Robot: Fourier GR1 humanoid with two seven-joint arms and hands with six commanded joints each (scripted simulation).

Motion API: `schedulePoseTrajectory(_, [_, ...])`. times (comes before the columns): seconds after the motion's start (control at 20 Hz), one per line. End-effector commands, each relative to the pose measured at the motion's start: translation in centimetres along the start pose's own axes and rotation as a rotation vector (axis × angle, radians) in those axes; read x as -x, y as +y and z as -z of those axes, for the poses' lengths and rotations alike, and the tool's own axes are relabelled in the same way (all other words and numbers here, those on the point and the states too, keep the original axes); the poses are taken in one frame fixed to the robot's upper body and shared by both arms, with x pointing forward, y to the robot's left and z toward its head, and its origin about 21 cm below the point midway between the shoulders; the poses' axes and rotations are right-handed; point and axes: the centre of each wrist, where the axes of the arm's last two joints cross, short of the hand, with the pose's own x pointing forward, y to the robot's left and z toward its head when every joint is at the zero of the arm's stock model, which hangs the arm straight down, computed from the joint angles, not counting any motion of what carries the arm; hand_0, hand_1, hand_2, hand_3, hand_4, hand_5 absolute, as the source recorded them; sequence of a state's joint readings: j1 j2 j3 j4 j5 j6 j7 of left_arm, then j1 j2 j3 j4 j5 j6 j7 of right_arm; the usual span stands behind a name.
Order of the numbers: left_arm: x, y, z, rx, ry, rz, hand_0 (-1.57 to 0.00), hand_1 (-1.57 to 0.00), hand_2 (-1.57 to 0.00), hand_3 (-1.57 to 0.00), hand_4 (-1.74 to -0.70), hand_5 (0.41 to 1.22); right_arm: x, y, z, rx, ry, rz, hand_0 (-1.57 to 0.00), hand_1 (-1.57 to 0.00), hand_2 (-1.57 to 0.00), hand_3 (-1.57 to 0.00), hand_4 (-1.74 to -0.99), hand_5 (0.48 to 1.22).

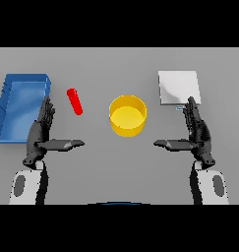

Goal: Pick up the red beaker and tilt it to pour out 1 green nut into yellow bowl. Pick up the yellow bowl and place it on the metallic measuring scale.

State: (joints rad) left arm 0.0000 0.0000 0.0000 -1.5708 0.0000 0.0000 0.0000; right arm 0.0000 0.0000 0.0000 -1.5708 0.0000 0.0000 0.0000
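Observation:
The red beaker point(74, 101) is a slim red tube standing upright on the grey table, left of centre. A yellow bowl point(127, 115) sits mid-table and looks empty inside. At the back right lies the metallic measuring scale point(178, 87), a flat silver square. My left hand point(41, 132) hovers open to the left of and nearer than the beaker, fingers straight, thumb pointing inward. Open in the same pose, my right hand point(197, 130) is right of the bowl, its fingertips near the scale's front edge. No green nut shows.
A blue rectangular tray point(8, 106) lies at the far left, just beyond my left hand, its right edge by the fingers.

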Motion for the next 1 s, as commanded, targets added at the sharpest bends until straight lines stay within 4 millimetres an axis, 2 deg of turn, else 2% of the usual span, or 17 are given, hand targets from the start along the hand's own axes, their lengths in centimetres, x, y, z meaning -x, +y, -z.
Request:
schedulePoseTrajectory(0.0, [0.0, 0.0, 0.1, -0.001, 0.001, 0.0, 0.0, 0.0, 0.0, 0.0, -1.2, 0.652, 0.0, 0.0, 0.1, 0.001, 0.001, 0.0, 0.0, 0.0, 0.0, 0.0, -1.245, 0.681])
schedulePoseTrajectory(0.25, [0.0, 0.1, 1.0, 0.0, 0.009, 0.002, 0.0, 0.0, 0.0, 0.0, -1.2, 0.652, 0.2, 0.2, 0.4, 0.001, 0.011, -0.002, 0.0, 0.0, 0.0, 0.0, -1.245, 0.681])
schedulePoseTrajectory(0.3, [-0.5, 0.2, 0.4, 0.023, -0.015, 0.08, 0.0, 0.0, 0.0, 0.0, -1.2, 0.652, -0.2, -0.2, -0.5, -0.013, -0.077, -0.143, 0.0, 0.0, 0.0, 0.0, -1.245, 0.681])
schedulePoseTrajectory(0.4, [-1.3, 0.0, -0.7, 0.063, -0.034, 0.154, 0.0, 0.0, 0.0, 0.0, -1.21, 0.65, -0.6, 0.3, -1.8, -0.041, -0.145, -0.275, 0.0, 0.0, 0.0, 0.0, -1.239, 0.679])
schedulePoseTrajectory(0.6, [-1.8, -0.1, -1.3, 0.089, -0.014, 0.188, 0.0, 0.0, 0.0, 0.0, -1.23, 0.661, -1.3, 1.0, -2.1, -0.052, -0.147, -0.315, 0.0, 0.0, 0.0, 0.0, -1.241, 0.68])
schedulePoseTrajectory(0.7, [-1.6, -0.6, -1.0, 0.098, -0.006, 0.199, 0.0, 0.0, 0.0, 0.0, -1.24, 0.668, -1.4, 0.6, -2.4, -0.06, -0.147, -0.312, 0.0, 0.0, 0.0, 0.0, -1.25, 0.681])
schedulePoseTrajectory(0.95, [-1.0, -1.3, 1.7, 0.129, 0.025, 0.184, 0.0, 0.0, 0.0, 0.0, -1.36, 0.724, -1.4, 0.5, -2.0, -0.066, -0.145, -0.249, 0.0, 0.0, 0.0, 0.0, -1.286, 0.676])
